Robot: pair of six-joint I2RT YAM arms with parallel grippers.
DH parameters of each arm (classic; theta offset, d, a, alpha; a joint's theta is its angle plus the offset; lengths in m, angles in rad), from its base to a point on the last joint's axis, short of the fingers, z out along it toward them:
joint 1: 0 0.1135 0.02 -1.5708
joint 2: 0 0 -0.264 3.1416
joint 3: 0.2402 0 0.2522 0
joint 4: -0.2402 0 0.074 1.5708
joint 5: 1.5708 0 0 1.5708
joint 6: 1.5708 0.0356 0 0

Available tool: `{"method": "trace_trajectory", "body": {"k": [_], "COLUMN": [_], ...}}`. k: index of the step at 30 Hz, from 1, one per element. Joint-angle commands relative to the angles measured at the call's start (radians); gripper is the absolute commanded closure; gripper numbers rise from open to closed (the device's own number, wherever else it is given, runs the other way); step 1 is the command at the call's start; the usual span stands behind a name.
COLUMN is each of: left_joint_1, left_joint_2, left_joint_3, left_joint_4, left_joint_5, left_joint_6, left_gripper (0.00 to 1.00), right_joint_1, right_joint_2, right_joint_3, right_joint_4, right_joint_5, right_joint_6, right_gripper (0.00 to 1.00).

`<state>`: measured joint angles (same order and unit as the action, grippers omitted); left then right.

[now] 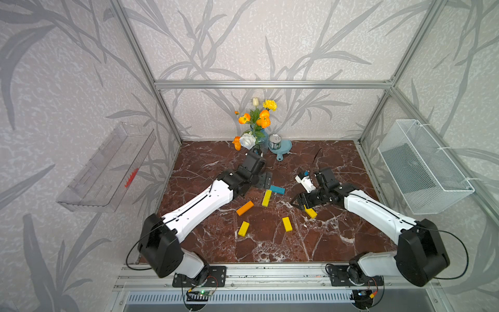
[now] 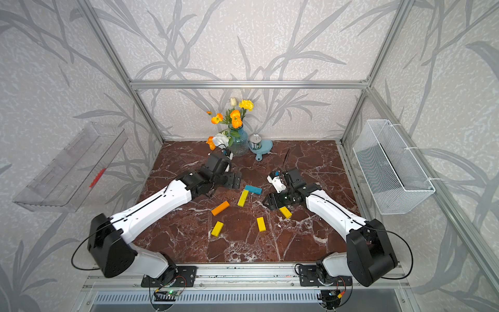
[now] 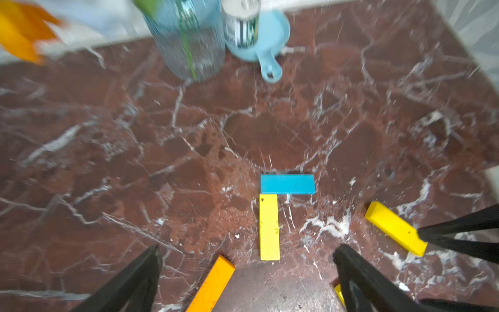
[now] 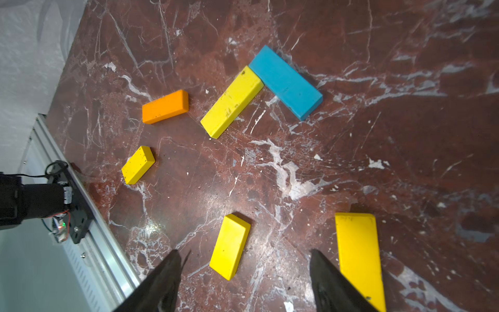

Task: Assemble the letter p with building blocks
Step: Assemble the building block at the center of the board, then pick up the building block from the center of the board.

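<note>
The bench [image 1: 270, 243] is showing a polished red-brown marble-look surface, veined white and throwing glare. The yellow block [image 4: 232, 102], blue block [image 4: 286, 82] and orange block [image 4: 165, 106] are looking like painted wood, smooth and matt, the yellow one carrying dark scuffs. The vase [image 3: 189, 40] is reading as clear bluish glass, the can [image 3: 240, 24] as shiny metal, the basket [image 1: 424, 167] as white wire mesh.

Two blocks [image 1: 266, 198] touching in an L, four loose blocks [image 1: 287, 224] before them, vase [image 1: 263, 139] and can [image 1: 275, 141] behind.

Overhead stereo pair; wrists seemingly close
</note>
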<state>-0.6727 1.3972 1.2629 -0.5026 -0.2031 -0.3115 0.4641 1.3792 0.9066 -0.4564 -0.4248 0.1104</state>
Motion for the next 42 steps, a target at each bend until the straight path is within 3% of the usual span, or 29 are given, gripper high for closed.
{"method": "trace_trajectory", "body": {"k": [1,6,9,11,16,20,25,42], "left_joint_1": [-0.004,0.001,0.042,0.041,0.045,0.094,0.105,0.134], "left_joint_2": [-0.151,-0.393,-0.385,-0.361,-0.416,-0.415,-0.406,-0.374], "left_joint_3": [-0.105,-0.332,-0.233,-0.197,-0.312,-0.29,-0.283,-0.282], "left_joint_4": [0.16,0.485,0.327,0.276,0.446,0.394,0.38,0.363], "left_joint_5": [-0.144,-0.086,-0.038,-0.099,-0.158,-0.084,-0.161,-0.124], "left_joint_6": [0.056,0.117,0.11,0.103,0.113,0.087,0.145,0.167], "left_gripper": [0.0,0.0,0.0,0.0,0.0,0.0,0.0,0.0], "right_joint_1": [0.024,0.041,0.04,0.04,0.04,0.041,0.041,0.037], "right_joint_2": [0.007,-0.018,0.009,0.027,0.075,0.143,0.21,0.308], "right_joint_3": [0.028,0.045,0.069,0.078,0.078,0.072,0.072,0.117], "right_joint_4": [-0.088,-0.219,-0.292,-0.316,-0.3,-0.259,-0.238,-0.257], "right_joint_5": [0.112,0.275,0.351,0.364,0.346,0.304,0.292,0.369], "right_joint_6": [-0.021,-0.048,-0.048,-0.046,-0.034,-0.022,-0.01,-0.023], "right_gripper": [0.29,0.3,0.28,0.28,0.28,0.29,0.32,0.33]}}
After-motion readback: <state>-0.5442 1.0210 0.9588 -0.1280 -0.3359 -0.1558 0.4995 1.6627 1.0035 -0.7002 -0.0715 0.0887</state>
